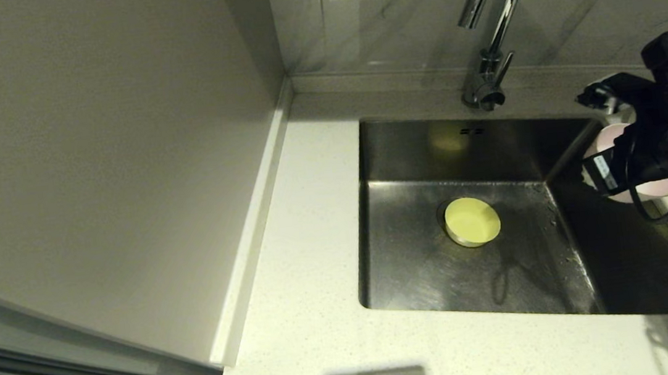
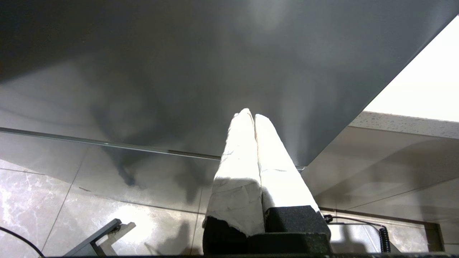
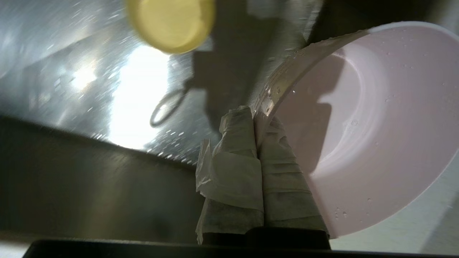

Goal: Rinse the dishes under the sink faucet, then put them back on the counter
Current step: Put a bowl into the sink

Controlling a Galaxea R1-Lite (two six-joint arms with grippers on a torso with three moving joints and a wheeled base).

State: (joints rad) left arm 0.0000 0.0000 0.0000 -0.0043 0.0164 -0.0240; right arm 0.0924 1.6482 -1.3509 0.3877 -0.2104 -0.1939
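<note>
Pink bowl (image 3: 376, 118) in right gripper (image 3: 256, 118), yellow-green bowl (image 1: 472, 221) over sink (image 1: 417, 266) drain

Quick headcount: two bowls in view, one yellow-green bowl (image 1: 472, 221) sitting upright over the drain, and one pale pink bowl (image 1: 614, 139) at the sink's right edge. One sink (image 1: 530, 278), a single basin, with two little overflow slots (image 1: 471, 131) on its back wall. One faucet (image 1: 493, 21) behind it. One table (image 1: 300, 278) wrapping round the basin. Two tools total: the right tool (image 3: 255, 118) pinching the pink bowl's rim, and the left tool (image 2: 251, 116) parked down below, away from the sink.
</note>
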